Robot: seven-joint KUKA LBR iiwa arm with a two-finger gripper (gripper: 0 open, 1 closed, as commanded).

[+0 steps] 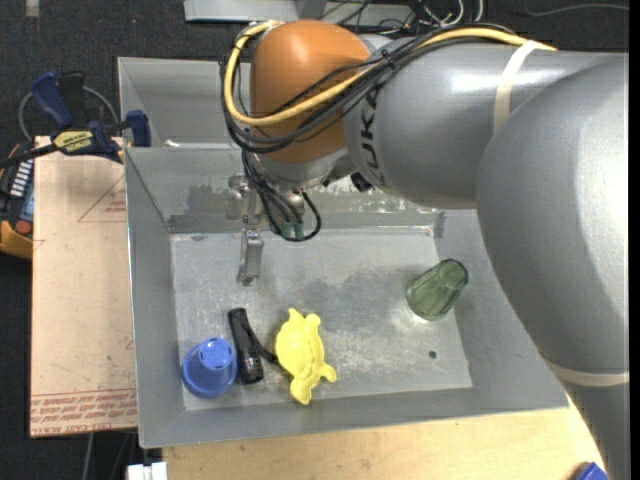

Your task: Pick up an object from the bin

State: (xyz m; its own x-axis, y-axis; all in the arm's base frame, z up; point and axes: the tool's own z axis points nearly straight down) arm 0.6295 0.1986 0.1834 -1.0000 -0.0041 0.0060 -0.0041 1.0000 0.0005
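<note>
Tool hung low over the bare floor of the bin, in the back-left part, close to the rear wall. It pointed straight down from the orange cover at the wrist. Could not tell whether it was apart or together; the wrist hid too much of it. It stood over bare metal, not over any loose thing.

Nearest thing: a small black clip, lying toward the front-left corner, well clear of the tool. Just left of the clip, a blue cap, round, standing on its wider end, touching or nearly touching the clip. Just right of the clip, a yellow rubber toy, lumpy, lying flat along the front.

Farther off, on the right side of the floor, a clear greenish cup lay tipped on its side, apart from the other three.

Grey arm came in from the right and covered the back-right of the bin.
</note>
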